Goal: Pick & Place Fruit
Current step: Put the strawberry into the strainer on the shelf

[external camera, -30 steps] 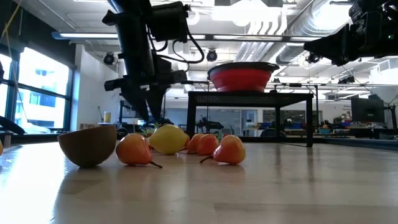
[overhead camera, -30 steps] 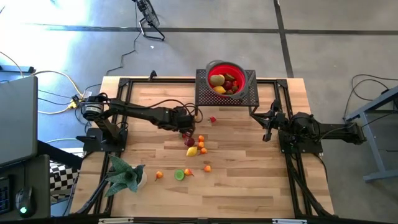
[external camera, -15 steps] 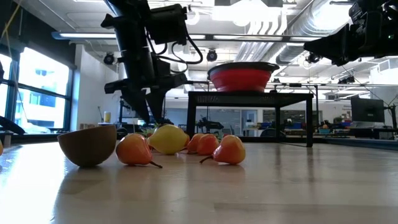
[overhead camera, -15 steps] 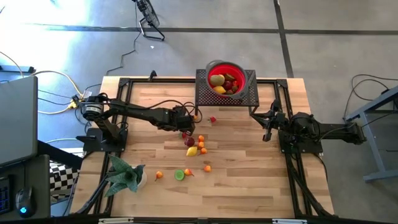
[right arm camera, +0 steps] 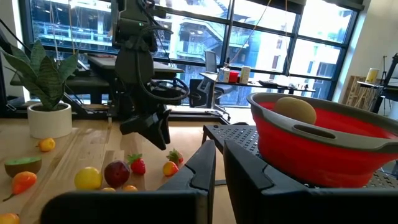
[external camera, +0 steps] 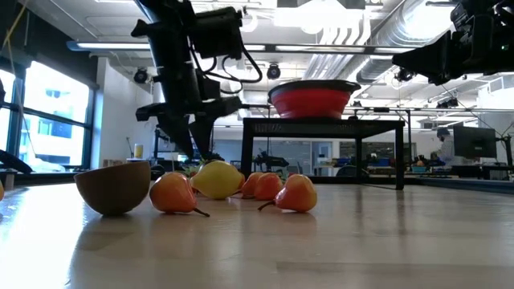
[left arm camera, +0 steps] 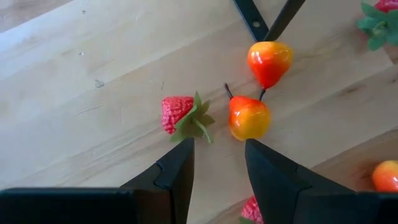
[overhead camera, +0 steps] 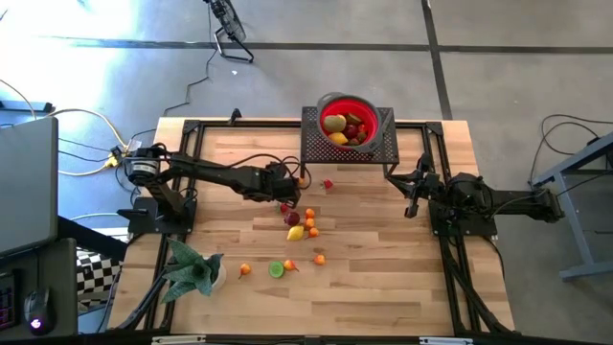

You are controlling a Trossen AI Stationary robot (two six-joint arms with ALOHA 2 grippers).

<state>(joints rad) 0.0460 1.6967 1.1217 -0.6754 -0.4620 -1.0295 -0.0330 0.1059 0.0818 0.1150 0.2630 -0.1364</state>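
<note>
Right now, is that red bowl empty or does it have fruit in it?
It has fruit in it. From above, the bowl holds yellow and red fruit, though it isn't heaped over the rim.

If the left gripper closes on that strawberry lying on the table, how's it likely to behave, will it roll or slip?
The strawberry lies on its side on the table, so it looks unlikely to roll far. Its tapered body may squirt out of the left gripper, whose fingers stand open just short of it. The green leaf cap looks soft and would probably bend when squeezed.
</note>
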